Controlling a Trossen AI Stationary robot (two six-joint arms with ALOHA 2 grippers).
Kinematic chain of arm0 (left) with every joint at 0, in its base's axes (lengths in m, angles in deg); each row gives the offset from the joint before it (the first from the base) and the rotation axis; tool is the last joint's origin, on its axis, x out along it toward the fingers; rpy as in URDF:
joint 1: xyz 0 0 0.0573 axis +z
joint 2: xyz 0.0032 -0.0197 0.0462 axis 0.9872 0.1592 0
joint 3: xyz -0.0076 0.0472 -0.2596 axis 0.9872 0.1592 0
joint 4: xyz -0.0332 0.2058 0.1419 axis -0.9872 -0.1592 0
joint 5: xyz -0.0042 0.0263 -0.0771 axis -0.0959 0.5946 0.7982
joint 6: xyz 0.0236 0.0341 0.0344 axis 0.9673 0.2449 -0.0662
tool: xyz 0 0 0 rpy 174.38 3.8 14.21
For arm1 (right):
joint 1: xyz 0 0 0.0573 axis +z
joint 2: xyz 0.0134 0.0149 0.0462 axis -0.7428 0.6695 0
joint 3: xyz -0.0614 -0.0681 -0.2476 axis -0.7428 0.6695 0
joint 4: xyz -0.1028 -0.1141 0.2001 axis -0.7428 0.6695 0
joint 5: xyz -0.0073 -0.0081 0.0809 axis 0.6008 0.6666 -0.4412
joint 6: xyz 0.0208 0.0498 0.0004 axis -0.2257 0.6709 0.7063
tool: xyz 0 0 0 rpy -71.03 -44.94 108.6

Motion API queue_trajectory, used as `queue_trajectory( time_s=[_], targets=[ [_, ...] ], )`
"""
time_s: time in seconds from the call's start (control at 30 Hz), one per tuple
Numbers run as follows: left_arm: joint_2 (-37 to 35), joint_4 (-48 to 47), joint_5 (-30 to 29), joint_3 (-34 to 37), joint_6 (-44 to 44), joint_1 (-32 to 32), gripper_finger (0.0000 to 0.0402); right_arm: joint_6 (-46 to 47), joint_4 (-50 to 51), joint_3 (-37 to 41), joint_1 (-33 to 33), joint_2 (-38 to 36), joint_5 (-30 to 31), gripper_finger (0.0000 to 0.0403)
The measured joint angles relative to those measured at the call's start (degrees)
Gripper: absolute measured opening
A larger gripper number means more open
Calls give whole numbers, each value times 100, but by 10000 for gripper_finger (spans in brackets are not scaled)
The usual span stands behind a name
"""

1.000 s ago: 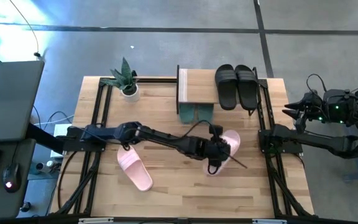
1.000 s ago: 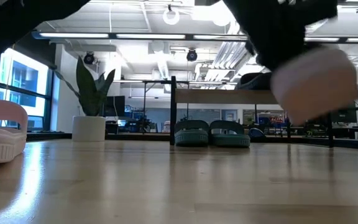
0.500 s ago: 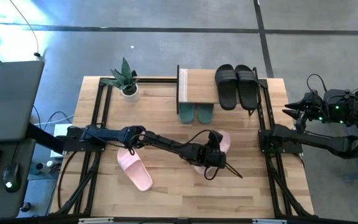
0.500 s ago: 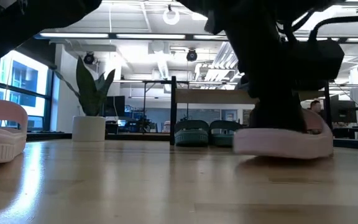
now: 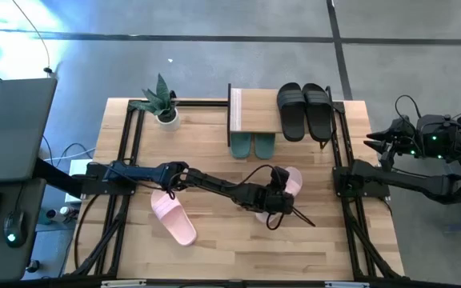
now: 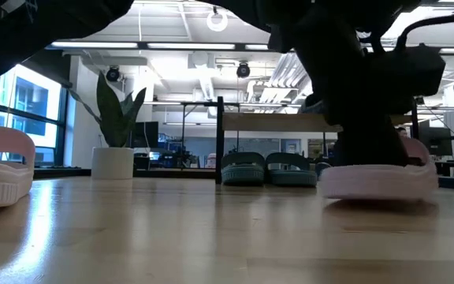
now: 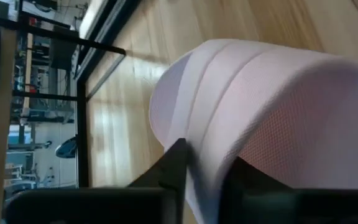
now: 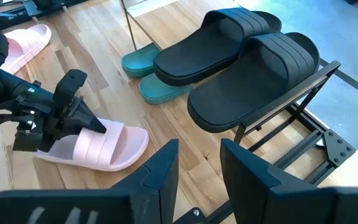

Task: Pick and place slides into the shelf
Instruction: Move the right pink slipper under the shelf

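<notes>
We're mid-place: left end effector [image 5: 276, 200] pinches the pink slide [image 8: 98, 148] by its strap, sole down on the table [image 5: 214, 248] near the shelf [image 5: 254, 112]. Next: open, let go of the slide. Right end effector [image 8: 197, 165] spread, idle far right.

The worktop [image 5: 214, 240] is pale wood planking with visible grain and a soft sheen that mirrors the ceiling lights in the low view. The pink slide [image 7: 260, 106] looks like matt moulded foam, its strap finely pebbled with two smooth raised ribs. The black slides [image 8: 247, 68] are matt rubbery foam with ribbed straps. The teal-green slides [image 8: 145, 68] look equally matt and smooth. The shelf [image 5: 254, 112] has a light wooden top board on a thin black metal frame. The left claw [image 7: 201, 186] is matt black plastic.
</notes>
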Motion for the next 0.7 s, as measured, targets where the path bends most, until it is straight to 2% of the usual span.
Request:
queue_trajectory(
  time_s=[0.4, 0.7],
  targets=[
    [1, 293, -68, 2, -2, -41, 191, -90, 0, 0, -2, 0, 0, 110],
    [-47, 391, -796, -127, 10, -171, 243, -105, 0, 0, -2, 0, 0, 110]
  ],
)
